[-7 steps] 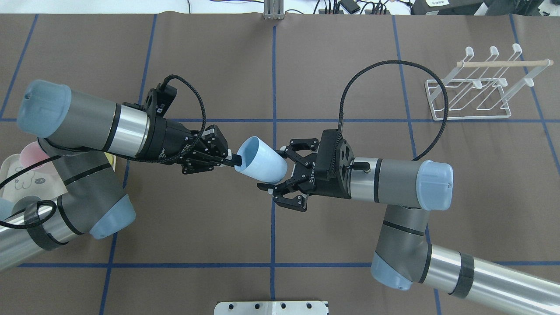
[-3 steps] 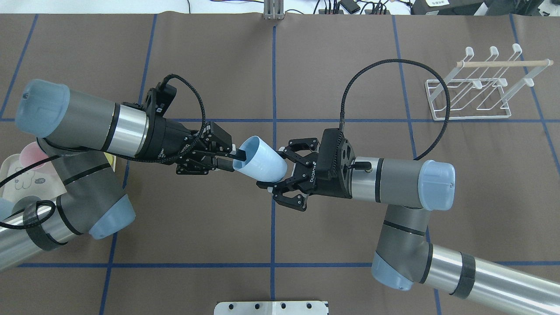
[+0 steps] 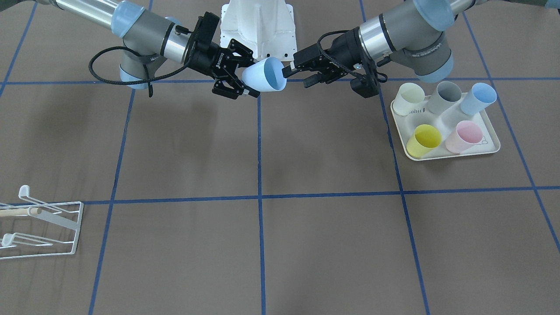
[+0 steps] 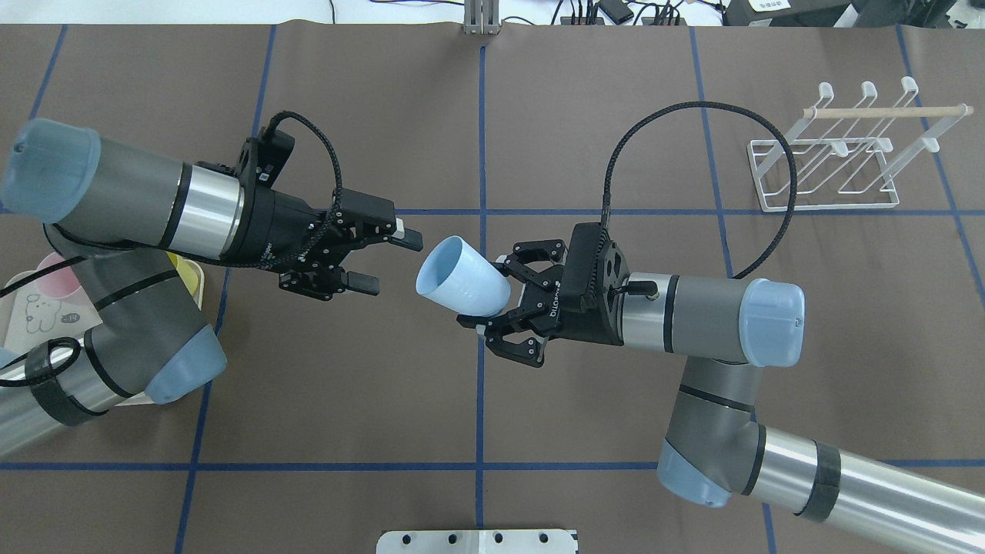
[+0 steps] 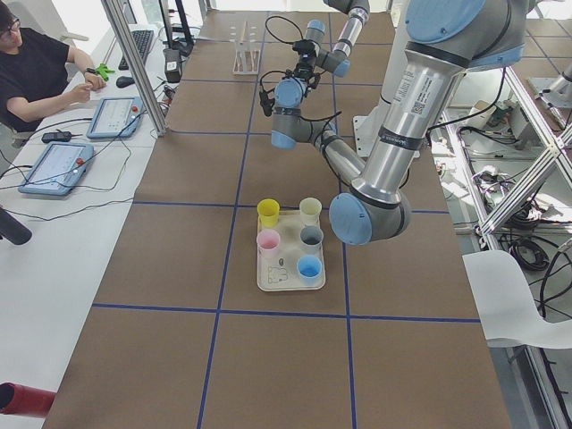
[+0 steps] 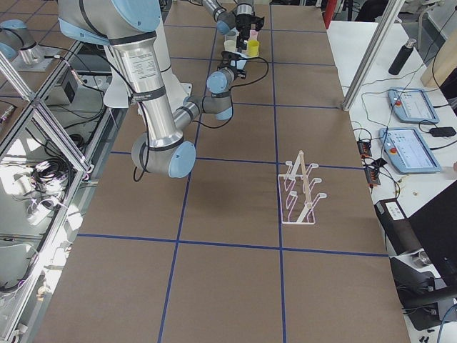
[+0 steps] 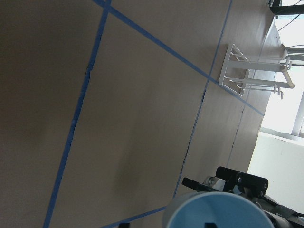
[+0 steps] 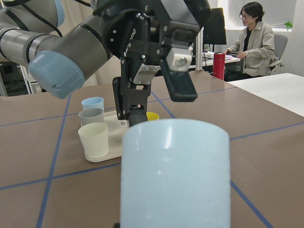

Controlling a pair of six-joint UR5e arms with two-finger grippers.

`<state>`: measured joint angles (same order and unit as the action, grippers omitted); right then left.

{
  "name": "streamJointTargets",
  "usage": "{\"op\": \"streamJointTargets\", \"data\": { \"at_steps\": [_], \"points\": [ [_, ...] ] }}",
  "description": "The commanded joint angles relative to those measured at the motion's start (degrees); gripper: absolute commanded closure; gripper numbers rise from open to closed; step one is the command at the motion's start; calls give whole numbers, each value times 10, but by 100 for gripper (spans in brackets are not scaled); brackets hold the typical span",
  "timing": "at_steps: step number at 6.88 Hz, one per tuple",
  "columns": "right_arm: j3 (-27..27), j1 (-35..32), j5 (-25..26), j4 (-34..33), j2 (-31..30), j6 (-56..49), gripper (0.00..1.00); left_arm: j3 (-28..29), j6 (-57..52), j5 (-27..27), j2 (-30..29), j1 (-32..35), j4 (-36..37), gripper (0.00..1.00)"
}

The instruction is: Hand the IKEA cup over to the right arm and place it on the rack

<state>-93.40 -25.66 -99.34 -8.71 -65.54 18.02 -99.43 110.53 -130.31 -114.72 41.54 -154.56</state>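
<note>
**Blue cup in the right pincer, left pincer spread wide beside it**

At the far left of the overhead view sits the cream rabbit-print tray (image 4: 23, 296), partly hidden under the left arm. The front-facing view shows five cups on it: cream (image 3: 407, 99), grey (image 3: 444, 96), blue (image 3: 479, 98), yellow (image 3: 424, 138) and pink (image 3: 466, 135).

The left arm's forearm comes in from the lower left edge. Its wrist slants downward and points toward the middle of the desk (image 4: 585, 400). The left pincer (image 4: 394, 264) is spread wide with nothing between its fingers. It sits just beside the cup's mouth, a clear gap between them.

The light blue IKEA cup (image 4: 462, 275) lies on its side in the air above the centre line, its open mouth facing the left pincer. The right pincer (image 4: 491, 298) is clamped on the cup's base end, one finger on each side.

The right arm rises from the lower right edge, bends at the elbow, and its wrist runs level toward the left arm.

The white wire rack (image 4: 828, 206) stands at the far right of the desk, well apart from both arms. A pale wooden rod (image 4: 885, 112) lies across its prongs.
</note>
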Motion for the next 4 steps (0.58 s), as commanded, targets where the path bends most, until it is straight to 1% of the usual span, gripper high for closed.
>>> {"op": "streamJointTargets", "data": {
  "at_steps": [1, 2, 3, 4],
  "points": [
    [-9, -42, -5, -59, -10, -12, 77, 6, -36, -31, 13, 41, 16, 0],
    [-13, -63, -5, -87, -19, -39, 82, -3, -113, -30, 20, 58, 96, 0],
    [-29, -93, -5, -128, -39, -84, 84, -17, -210, -28, 20, 80, 198, 0],
    [-43, -125, -5, -188, -48, -143, 85, -37, -318, -24, 20, 106, 299, 0]
  ]
}}
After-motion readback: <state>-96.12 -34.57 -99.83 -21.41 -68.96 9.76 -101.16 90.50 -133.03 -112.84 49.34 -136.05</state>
